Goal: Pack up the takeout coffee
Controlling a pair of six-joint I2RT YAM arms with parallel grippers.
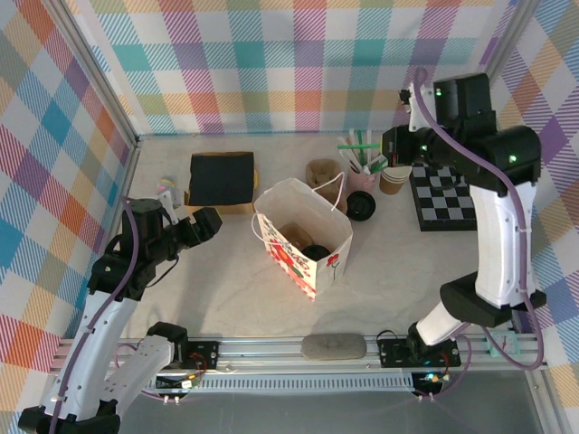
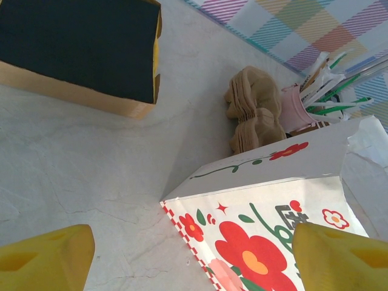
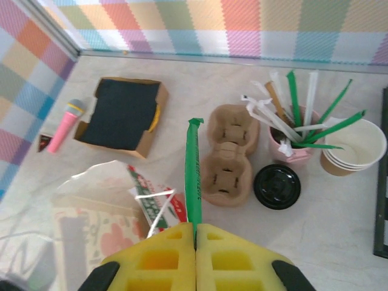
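Note:
A white paper bag (image 1: 303, 237) printed with red flowers stands open mid-table. Inside it a round black lid on something brown (image 1: 315, 251) looks like the takeout coffee. My left gripper (image 1: 208, 222) hovers open just left of the bag. In the left wrist view its yellow fingers (image 2: 48, 257) flank the bag's near corner (image 2: 254, 242) without touching it. My right gripper (image 3: 196, 233) is shut on a green wrapped straw (image 3: 193, 170) and hangs high by the straw cup, clear of the bag's rim (image 3: 103, 182). In the top view the right gripper (image 1: 394, 146) is near the pink straw cup (image 1: 366, 167).
A brown pulp cup carrier (image 3: 229, 154) lies behind the bag. Beside it are a loose black lid (image 3: 277, 186), the pink cup of straws (image 3: 290, 145) and stacked kraft cups (image 3: 354, 145). A black-topped box (image 1: 221, 179), a pink toy microphone (image 3: 65, 124) and a chessboard (image 1: 443, 194) are around.

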